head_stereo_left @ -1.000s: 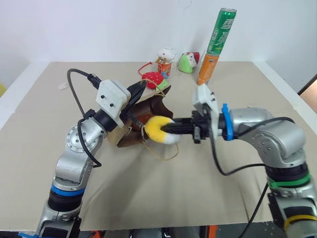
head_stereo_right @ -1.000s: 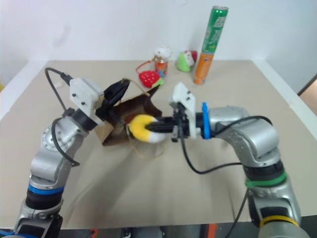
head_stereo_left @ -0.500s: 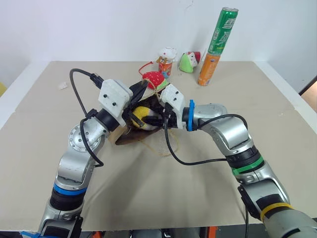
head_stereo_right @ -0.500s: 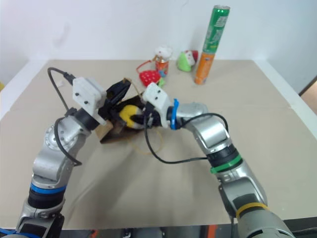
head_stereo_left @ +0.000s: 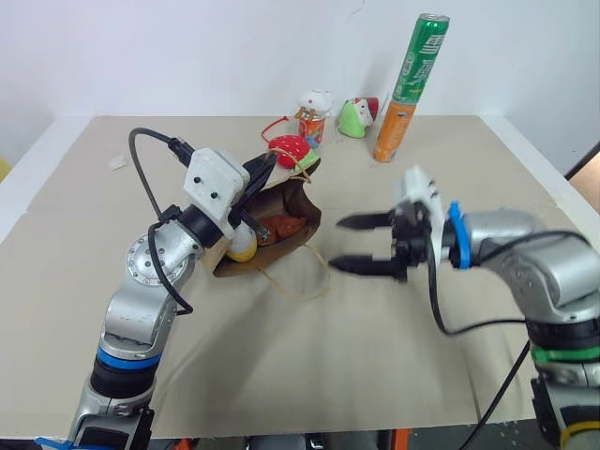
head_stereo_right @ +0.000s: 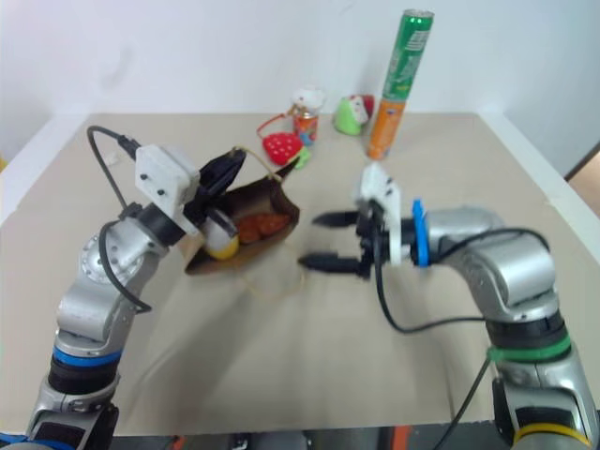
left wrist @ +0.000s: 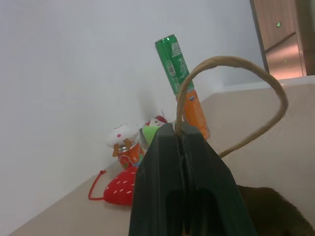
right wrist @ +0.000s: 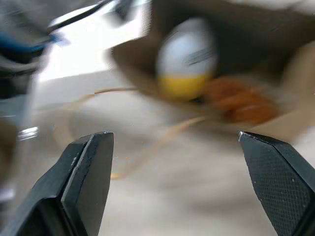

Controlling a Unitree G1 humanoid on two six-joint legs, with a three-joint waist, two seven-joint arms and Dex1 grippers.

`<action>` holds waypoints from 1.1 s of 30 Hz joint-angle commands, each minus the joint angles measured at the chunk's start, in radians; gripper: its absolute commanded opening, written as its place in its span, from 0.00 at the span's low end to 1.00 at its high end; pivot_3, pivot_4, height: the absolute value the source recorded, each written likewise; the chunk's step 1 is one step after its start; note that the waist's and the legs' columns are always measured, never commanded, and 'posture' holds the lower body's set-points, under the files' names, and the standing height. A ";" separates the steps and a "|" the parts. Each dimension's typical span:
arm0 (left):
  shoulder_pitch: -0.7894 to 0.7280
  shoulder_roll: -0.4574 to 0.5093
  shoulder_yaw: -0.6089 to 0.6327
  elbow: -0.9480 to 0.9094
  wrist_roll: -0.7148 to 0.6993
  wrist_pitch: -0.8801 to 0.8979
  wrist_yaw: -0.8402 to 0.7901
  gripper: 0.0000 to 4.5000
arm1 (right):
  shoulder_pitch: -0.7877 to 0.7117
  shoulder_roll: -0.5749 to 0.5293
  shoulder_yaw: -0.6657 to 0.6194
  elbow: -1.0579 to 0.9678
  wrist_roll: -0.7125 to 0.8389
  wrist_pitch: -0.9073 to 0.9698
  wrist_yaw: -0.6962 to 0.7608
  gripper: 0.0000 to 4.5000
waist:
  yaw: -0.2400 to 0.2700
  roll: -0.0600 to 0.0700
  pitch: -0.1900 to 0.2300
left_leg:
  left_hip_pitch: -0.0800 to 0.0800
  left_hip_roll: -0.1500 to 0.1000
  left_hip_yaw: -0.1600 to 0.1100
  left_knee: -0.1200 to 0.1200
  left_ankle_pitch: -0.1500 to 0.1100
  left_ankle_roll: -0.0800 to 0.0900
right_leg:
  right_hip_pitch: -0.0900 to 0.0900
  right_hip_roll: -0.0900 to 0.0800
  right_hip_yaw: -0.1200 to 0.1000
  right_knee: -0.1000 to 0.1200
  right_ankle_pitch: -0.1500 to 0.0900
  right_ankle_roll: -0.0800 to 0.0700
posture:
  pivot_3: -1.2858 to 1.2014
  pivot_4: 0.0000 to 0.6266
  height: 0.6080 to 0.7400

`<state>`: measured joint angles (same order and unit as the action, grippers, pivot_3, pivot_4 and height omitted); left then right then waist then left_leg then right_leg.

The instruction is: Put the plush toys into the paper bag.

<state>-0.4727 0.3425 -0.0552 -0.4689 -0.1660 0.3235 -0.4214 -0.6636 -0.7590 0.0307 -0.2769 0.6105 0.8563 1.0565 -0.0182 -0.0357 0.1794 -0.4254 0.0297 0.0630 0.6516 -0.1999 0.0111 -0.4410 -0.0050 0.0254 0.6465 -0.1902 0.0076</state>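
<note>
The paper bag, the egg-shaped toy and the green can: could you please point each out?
paper bag (head_stereo_left: pixel 298 199): left eye view, inner wall.
egg-shaped toy (head_stereo_left: pixel 243 246): left eye view, yellow side.
green can (head_stereo_left: pixel 421 56): left eye view, label.

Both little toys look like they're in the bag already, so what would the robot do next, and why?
Probably lower the left pincer and let go of the cord handle it holds shut. Both plush toys, the egg-shaped one and the brown one, lie inside the paper bag, and the right pincer is open, empty and clear of the bag's mouth, so nothing seems left to load.
</note>
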 commanded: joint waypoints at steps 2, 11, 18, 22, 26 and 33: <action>-0.027 -0.006 0.000 -0.018 -0.001 -0.011 0.004 0.00 | 0.120 0.086 0.037 -0.143 0.085 0.079 -0.084 0.98 | -0.005 0.000 0.000 | 0.000 0.001 0.000 0.000 0.000 0.000 | 0.000 0.001 0.000 0.000 0.000 0.000 | 0.52 0.24 1.00; -0.014 -0.012 -0.002 -0.021 0.003 -0.016 0.007 0.00 | 0.162 0.136 0.095 -0.102 0.011 0.011 -0.125 0.71 | -0.004 0.000 0.000 | 0.001 0.000 0.001 0.002 0.000 0.000 | 0.001 0.000 0.001 0.000 0.000 -0.001 | 0.52 0.24 1.00; -0.006 -0.005 0.002 -0.036 0.002 -0.008 0.005 0.00 | 0.169 0.099 0.109 -0.073 -0.036 -0.033 -0.106 0.26 | -0.004 0.000 0.000 | 0.000 0.000 0.000 0.001 0.000 0.000 | 0.000 0.001 0.000 0.000 0.001 0.002 | 0.52 0.24 1.00; -0.001 -0.003 0.001 -0.039 0.003 -0.006 0.004 0.00 | 0.137 0.097 0.076 -0.043 -0.023 -0.023 -0.117 0.38 | -0.004 0.000 0.000 | 0.001 0.000 0.000 0.001 0.000 0.000 | 0.001 0.001 0.000 0.000 0.000 -0.001 | 0.52 0.24 1.00; -0.001 -0.004 -0.001 -0.036 0.005 -0.011 0.004 0.00 | 0.122 0.063 0.060 -0.034 -0.032 -0.034 -0.105 0.61 | -0.003 0.000 0.000 | 0.001 0.000 0.000 0.001 0.000 0.000 | 0.001 0.001 0.000 0.000 0.000 -0.001 | 0.52 0.24 1.00; -0.006 -0.007 -0.005 -0.034 0.008 -0.014 0.003 0.00 | 0.147 0.051 0.048 -0.070 0.025 0.017 -0.097 0.99 | -0.003 -0.001 0.000 | 0.000 0.000 0.000 0.001 0.000 0.000 | 0.000 0.001 0.001 0.000 0.001 0.002 | 0.52 0.24 1.00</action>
<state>-0.4730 0.3334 -0.0637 -0.4696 -0.1600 0.3248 -0.4205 -0.5202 -0.7032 0.1034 -0.3028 0.6081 0.8640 0.9579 -0.0217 -0.0363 0.1793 -0.4251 0.0294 0.0630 0.6529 -0.1998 0.0110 -0.4406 -0.0043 0.0259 0.6461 -0.1890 0.0092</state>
